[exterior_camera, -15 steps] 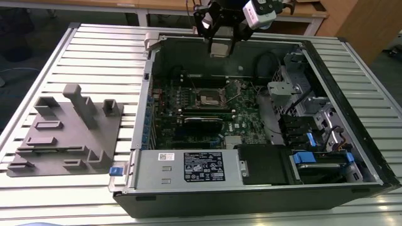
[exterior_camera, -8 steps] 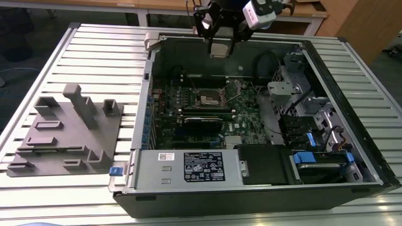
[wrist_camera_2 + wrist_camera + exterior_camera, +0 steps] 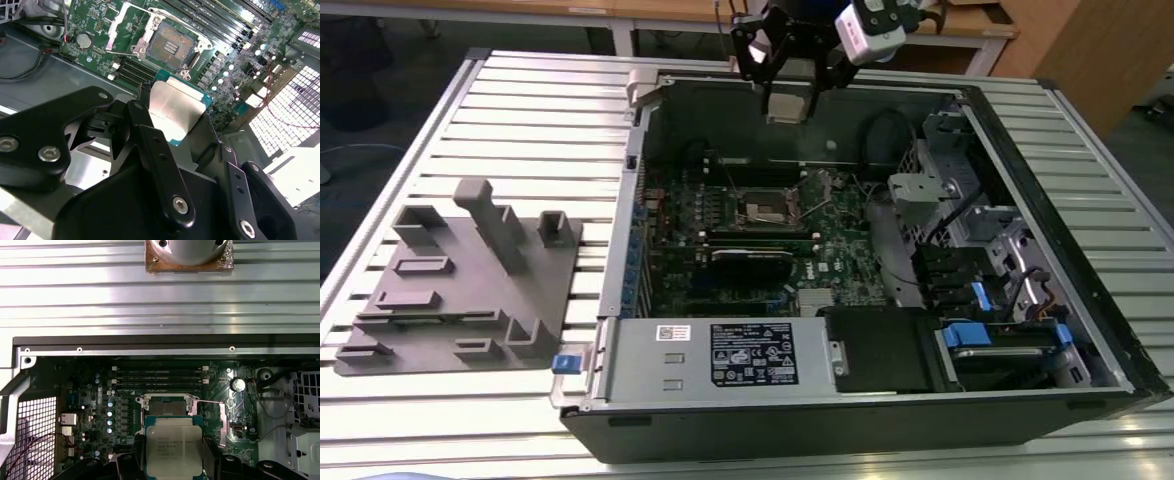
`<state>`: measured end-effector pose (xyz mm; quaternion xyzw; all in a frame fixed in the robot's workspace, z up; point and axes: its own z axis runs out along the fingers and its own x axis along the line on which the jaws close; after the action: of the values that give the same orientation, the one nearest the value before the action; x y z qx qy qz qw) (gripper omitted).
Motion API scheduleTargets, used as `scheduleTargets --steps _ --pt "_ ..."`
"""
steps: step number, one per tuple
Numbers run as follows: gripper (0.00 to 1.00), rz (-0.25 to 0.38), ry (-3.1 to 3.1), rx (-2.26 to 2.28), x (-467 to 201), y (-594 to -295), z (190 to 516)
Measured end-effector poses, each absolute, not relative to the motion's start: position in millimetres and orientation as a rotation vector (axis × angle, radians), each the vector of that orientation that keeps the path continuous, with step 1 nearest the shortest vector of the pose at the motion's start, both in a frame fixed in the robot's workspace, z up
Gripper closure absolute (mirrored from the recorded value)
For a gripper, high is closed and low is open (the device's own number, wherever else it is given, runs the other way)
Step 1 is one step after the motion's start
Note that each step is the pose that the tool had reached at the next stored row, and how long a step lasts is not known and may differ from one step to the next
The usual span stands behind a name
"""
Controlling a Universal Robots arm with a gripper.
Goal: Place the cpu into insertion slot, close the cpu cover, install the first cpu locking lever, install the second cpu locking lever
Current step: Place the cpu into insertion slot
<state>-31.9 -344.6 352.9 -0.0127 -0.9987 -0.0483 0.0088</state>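
My gripper (image 3: 787, 98) hangs above the far wall of the open computer case (image 3: 627, 250), shut on the cpu (image 3: 786, 106), a flat square chip with a silver top. In both wrist views the black fingers (image 3: 150, 135) clamp the cpu (image 3: 172, 112) (image 3: 173, 450) by two opposite edges. Well below it on the green motherboard lies the insertion slot (image 3: 767, 207) (image 3: 170, 47) (image 3: 167, 407), uncovered, its dark pin field exposed. The cpu cover (image 3: 145, 36) stands flipped open at one side of the slot.
A thin metal locking lever (image 3: 224, 422) stands raised beside the slot. Long black memory slots (image 3: 160, 377) run alongside it. The case also holds a power supply (image 3: 720, 355), a drive cage (image 3: 987, 250) and cables. A grey fixture plate (image 3: 460, 280) lies on the slatted table at the exterior view's left.
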Motion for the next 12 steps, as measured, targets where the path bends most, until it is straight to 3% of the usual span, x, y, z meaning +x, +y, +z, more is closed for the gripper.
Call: scheduleTargets --steps 12 --pt "0.46 -0.159 -3.121 -0.040 -31.9 -344.8 351.8"
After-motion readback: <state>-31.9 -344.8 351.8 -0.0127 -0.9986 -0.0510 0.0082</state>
